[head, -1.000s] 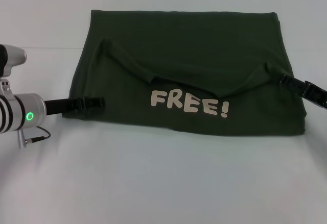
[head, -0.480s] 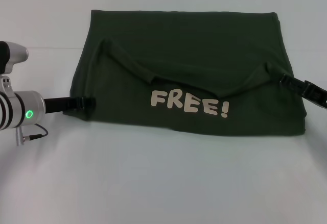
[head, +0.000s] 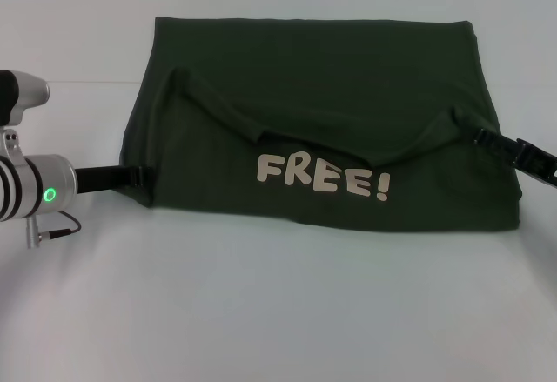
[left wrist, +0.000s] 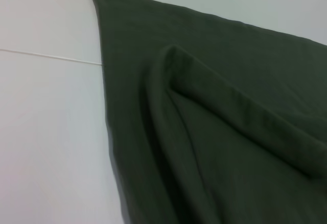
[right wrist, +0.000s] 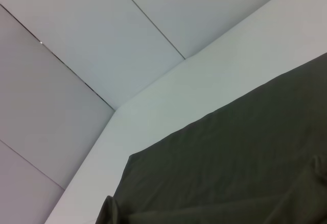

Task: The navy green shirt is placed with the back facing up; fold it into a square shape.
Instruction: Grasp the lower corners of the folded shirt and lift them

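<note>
Left gripper [head: 139,175] drawn back to navy green shirt [head: 322,77] edge, right gripper [head: 487,138] on shirt

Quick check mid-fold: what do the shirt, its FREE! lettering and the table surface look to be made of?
The navy green shirt looks like soft matte knit cloth, likely cotton: it drapes in rolled folds with no shine. The FREE! lettering seems a flat pale print on the cloth, following its surface. The table looks like a smooth hard white panel, maybe laminate, with a thin seam line in the left wrist view.
</note>
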### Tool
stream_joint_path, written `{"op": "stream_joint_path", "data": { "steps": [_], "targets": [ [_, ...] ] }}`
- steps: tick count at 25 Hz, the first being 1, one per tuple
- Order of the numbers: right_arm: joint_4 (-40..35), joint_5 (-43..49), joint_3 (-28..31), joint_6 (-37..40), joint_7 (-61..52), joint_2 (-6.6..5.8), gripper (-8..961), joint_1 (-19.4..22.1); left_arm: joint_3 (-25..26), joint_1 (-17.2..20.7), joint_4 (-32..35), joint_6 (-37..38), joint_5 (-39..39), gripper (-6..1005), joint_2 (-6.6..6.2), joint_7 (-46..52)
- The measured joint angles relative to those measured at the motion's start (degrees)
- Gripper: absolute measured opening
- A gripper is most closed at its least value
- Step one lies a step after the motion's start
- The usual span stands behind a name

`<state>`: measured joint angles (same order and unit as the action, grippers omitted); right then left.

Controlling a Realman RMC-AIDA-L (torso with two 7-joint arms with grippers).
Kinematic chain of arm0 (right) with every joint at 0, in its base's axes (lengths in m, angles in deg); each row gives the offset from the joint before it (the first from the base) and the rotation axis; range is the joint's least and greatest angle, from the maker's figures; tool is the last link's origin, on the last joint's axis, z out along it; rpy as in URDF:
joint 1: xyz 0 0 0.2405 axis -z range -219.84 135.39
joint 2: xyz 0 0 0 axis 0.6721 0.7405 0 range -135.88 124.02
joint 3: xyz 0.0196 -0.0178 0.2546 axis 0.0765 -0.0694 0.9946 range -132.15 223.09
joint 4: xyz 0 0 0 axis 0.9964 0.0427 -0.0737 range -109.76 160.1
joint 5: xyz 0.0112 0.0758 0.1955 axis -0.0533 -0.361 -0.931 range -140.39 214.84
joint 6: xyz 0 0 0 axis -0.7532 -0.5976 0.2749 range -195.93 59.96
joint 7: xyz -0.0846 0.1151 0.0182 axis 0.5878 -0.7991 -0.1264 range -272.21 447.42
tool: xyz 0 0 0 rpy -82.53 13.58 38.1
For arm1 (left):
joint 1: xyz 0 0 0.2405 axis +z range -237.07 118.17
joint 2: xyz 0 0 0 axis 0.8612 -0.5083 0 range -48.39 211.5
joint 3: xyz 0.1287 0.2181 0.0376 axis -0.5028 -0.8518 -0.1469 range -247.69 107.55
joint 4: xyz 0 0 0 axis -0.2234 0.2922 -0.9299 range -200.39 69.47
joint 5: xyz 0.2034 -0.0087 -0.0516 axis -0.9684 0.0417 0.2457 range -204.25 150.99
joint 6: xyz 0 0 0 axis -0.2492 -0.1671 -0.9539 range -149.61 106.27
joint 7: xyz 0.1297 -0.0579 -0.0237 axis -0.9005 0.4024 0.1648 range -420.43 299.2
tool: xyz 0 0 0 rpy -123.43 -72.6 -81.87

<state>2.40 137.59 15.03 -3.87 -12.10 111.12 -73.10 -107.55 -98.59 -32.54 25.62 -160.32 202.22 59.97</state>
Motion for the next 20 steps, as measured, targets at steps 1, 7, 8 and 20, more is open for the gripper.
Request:
{"op": "stream_joint_path", "data": {
  "steps": [1,7,8,20],
  "targets": [
    [0.01,0.00,-0.06,0.01,0.00,-0.05,928,0.05,0.00,0.00,0.00,0.00,0.00,71,0.00,0.00],
    [-0.41,0.13,-1.66,0.57,-0.55,-0.81,927,0.30,0.04,0.04,0.09,-0.14,0.00,22,-0.06,0.00],
    [-1.13,0.47,-2.34,1.10,-1.56,-1.23,927,0.46,0.13,0.04,0.11,-0.17,0.00,22,-0.09,0.00],
    [-19.32,34.34,-4.52,19.55,-41.19,-10.59,918,-4.00,-0.06,0.60,1.63,-0.04,0.00,22,-0.18,-0.26]
  ]
}}
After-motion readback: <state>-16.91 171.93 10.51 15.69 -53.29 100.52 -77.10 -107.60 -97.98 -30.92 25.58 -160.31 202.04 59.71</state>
